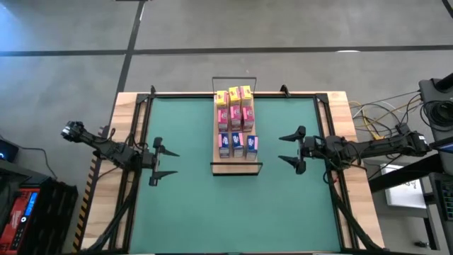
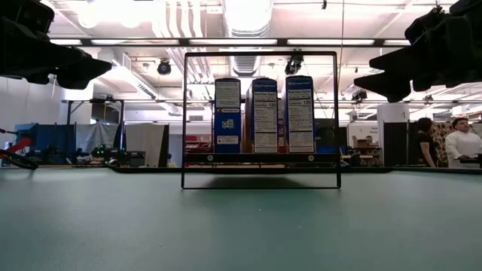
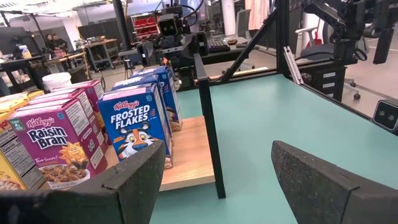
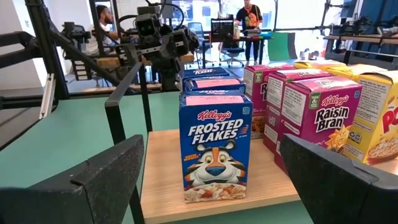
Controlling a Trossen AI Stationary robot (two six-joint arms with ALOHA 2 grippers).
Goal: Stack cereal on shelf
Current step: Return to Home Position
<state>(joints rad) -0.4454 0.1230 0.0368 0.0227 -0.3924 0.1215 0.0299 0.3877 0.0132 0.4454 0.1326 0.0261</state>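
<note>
My left gripper (image 1: pixel 168 163) left of shelf (image 1: pixel 237 168), right gripper (image 1: pixel 284 149) right of it, jaws spread on both. Frosted Flakes (image 1: pixel 237 144), Raisin Bran (image 1: pixel 235 117), yellow boxes (image 1: pixel 234 94) on shelf.

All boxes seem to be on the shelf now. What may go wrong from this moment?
1. The left gripper and right gripper hang open on either side of the shelf, beside the blue boxes; an inward swing might hit them.
2. They stand upright and close together, so one knocked box could topple the others.

Green table (image 1: pixel 233 205), loose cables (image 1: pixel 371 117) beside it, people (image 2: pixel 461 144) beyond.
</note>
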